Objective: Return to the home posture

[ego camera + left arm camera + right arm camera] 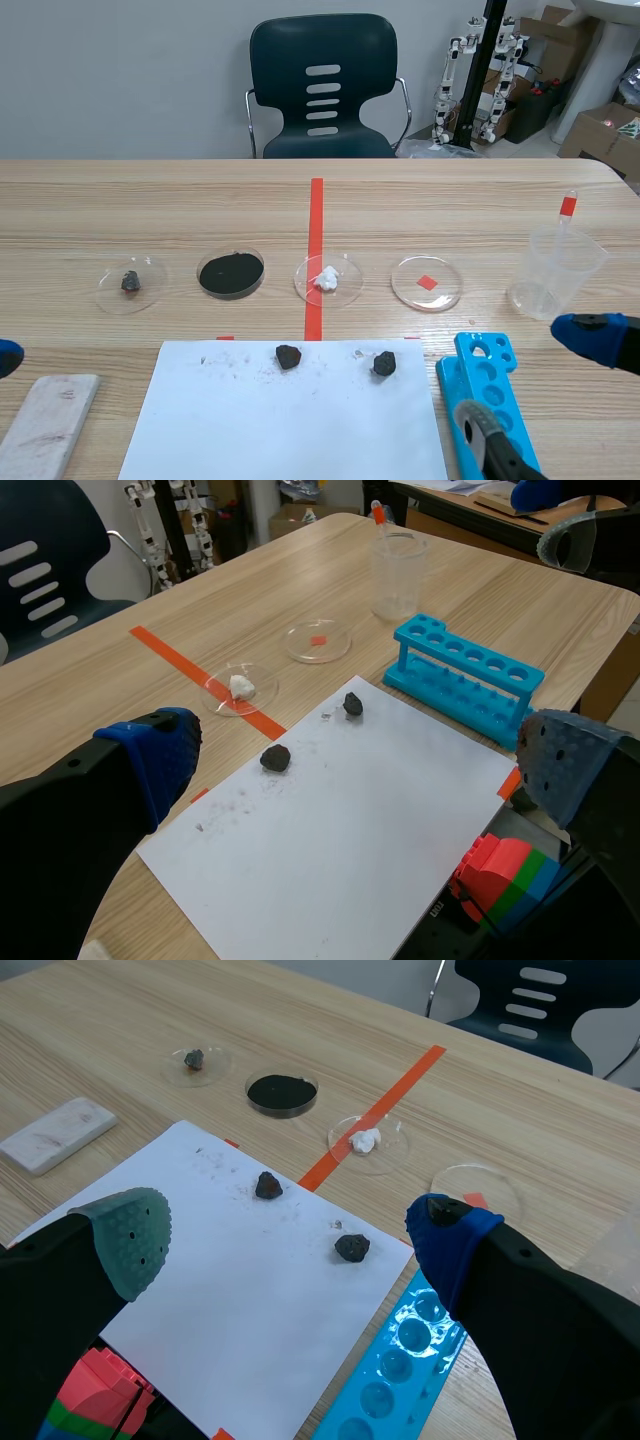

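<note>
Homing nearly done, we judge. We find left gripper low at near table edge, released, empty, white paper ahead; right gripper likewise low, released, empty, beside blue tube rack. Next we need only small settling moves, clear of dark lumps.

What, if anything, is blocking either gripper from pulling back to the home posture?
Nothing visible. The left gripper and the right gripper are both open, empty and above the table. The blue tube rack lies just below the right gripper, so I'd lift clear of it to be safe.
</note>
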